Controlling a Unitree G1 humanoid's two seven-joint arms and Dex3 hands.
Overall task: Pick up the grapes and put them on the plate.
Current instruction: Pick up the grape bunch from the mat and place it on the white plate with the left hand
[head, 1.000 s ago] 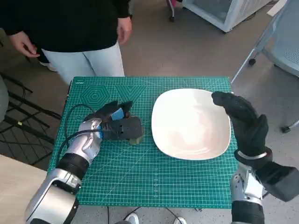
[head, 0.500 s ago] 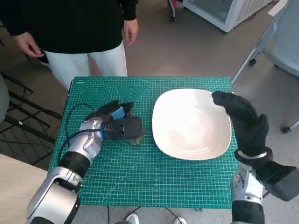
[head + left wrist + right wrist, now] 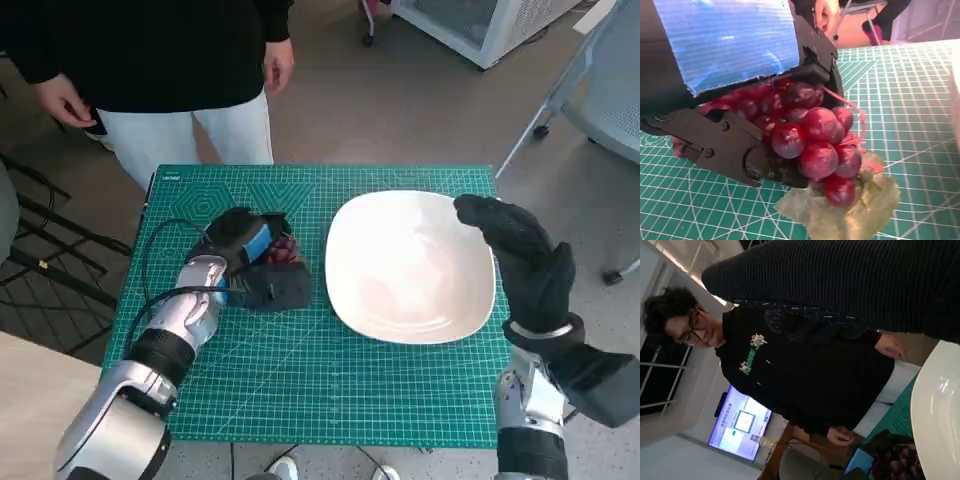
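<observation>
Grapes (image 3: 812, 137): dark red bunch with a pale green leaf (image 3: 850, 212) beneath, clasped in the left hand (image 3: 255, 262), black fingers (image 3: 735, 150) curled under and around the cluster, blue-taped back above. Seen in the head view as red berries (image 3: 283, 249) showing beside the hand, over the green cutting mat (image 3: 300, 390), just left of the plate (image 3: 410, 265) and apart from it. Leaf tip at or near the mat; contact not clear. White plate on the mat's right half. Right hand (image 3: 520, 262) in black knitted glove, raised over the plate's right rim, holding nothing, fingers extended; spread not discernible. Person (image 3: 150, 60) in dark top and pale trousers beyond the table's far edge.
</observation>
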